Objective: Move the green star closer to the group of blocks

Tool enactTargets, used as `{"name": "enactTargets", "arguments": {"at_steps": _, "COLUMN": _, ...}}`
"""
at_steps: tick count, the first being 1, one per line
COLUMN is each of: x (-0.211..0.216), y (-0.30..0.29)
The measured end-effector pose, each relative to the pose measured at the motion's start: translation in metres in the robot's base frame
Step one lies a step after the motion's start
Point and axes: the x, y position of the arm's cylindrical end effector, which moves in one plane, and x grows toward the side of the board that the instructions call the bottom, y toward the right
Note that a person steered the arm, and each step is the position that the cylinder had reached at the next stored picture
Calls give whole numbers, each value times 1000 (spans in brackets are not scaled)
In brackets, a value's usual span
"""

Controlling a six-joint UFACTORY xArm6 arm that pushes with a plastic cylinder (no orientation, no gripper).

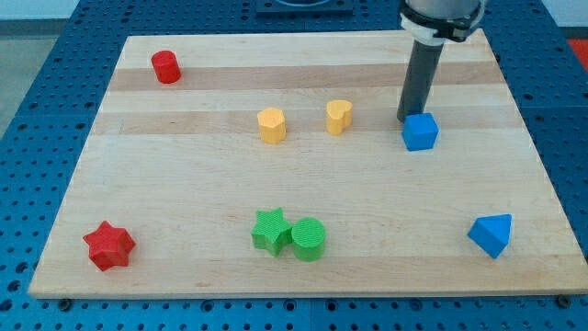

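Note:
The green star (271, 230) lies near the view's bottom centre, touching a green cylinder (309, 239) on its right. My tip (407, 119) rests on the board at the view's upper right, just behind and touching or nearly touching a blue cube (421, 131). The tip is far from the green star. Two yellow blocks stand in the middle: a yellow hexagon (271, 125) and a yellow heart-like block (338, 117).
A red cylinder (166, 66) stands at the view's top left. A red star (109, 245) lies at the bottom left. A blue triangular block (491, 234) lies at the bottom right. The wooden board (184, 175) sits on a blue perforated table.

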Motion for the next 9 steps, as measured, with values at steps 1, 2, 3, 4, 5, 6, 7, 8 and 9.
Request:
{"name": "enactTargets", "arguments": {"at_steps": 1, "x": 13, "y": 4}}
{"name": "enactTargets", "arguments": {"at_steps": 2, "x": 37, "y": 4}}
{"name": "enactTargets", "arguments": {"at_steps": 3, "x": 60, "y": 4}}
{"name": "enactTargets", "arguments": {"at_steps": 4, "x": 81, "y": 4}}
{"name": "enactTargets", "arguments": {"at_steps": 5, "x": 101, "y": 4}}
{"name": "enactTargets", "arguments": {"at_steps": 6, "x": 118, "y": 4}}
{"name": "enactTargets", "arguments": {"at_steps": 7, "x": 128, "y": 4}}
{"name": "enactTargets", "arguments": {"at_steps": 8, "x": 143, "y": 4}}
{"name": "enactTargets", "arguments": {"at_steps": 9, "x": 149, "y": 4}}
